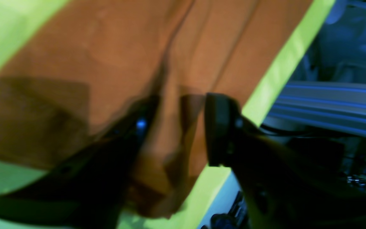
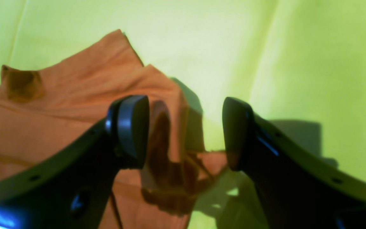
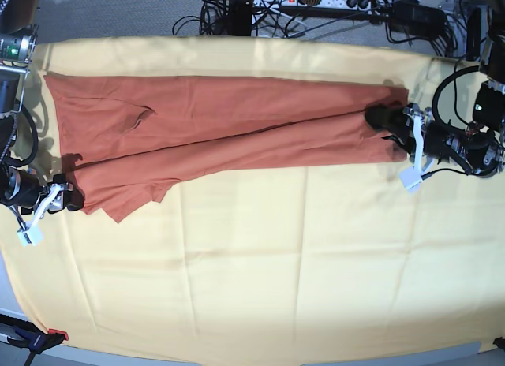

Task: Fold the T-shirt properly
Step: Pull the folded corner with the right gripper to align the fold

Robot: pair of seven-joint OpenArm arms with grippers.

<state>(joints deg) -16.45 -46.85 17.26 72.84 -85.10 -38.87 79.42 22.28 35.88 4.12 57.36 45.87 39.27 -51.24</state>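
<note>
— What's on the table?

— A big pale yellow cloth (image 3: 260, 287) covers it, and the T-shirt (image 3: 237, 137) lies across its far half: rust-orange, soft, folded into a long band running almost from one side to the other. A long crease runs down its length, and one edge sticks out in a ragged flap at the end near the right gripper.

— And the arms?

— One at each end of the band. The right gripper (image 2: 184, 133) has its jaws spread wide; a bunched corner of orange fabric stands between the pads, leaning on one and clear of the other, so nothing is clamped.

— The left one?

— The left gripper (image 1: 173, 127) sits over the shirt's other end, jaws apart too, with a ridge of cloth between them. That view is blurred, but the fabric looks loose.
</note>
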